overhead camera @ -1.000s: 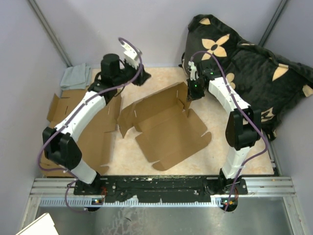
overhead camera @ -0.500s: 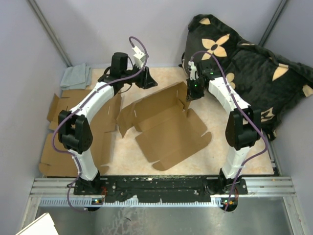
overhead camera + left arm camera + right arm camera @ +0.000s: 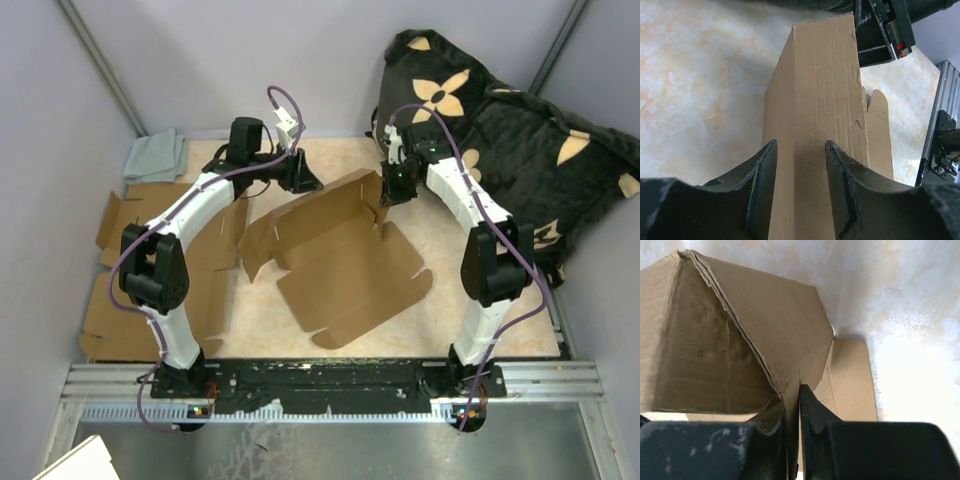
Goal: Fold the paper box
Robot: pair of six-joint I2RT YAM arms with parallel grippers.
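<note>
The paper box (image 3: 340,262) lies in the middle of the table (image 3: 260,325), between the two arms, and it is only partly shaped. Its base and near flaps lie flat on the surface. Only the far wall (image 3: 335,200) is raised, and it leans rather than standing square.

The right gripper (image 3: 387,200) is pressed together on the cardboard at the right end of that wall. The right wrist view shows a folded flap (image 3: 805,365) with its edge pinched thin between the two fingers.

The left gripper (image 3: 302,178) is near the middle of the wall's top edge, with its fingers (image 3: 762,185) spread to either side of the raised panel. From the left wrist view I cannot be sure whether the pads touch the cardboard, but they do not look clamped on it.

So the task seems early — one wall is up and held at one end. The side walls, the front and the lid flaps are not yet folded or tucked — most of the work is left. A stack of flat cardboard sheets (image 3: 150,270) lies at the left edge, apart from both grippers.
</note>
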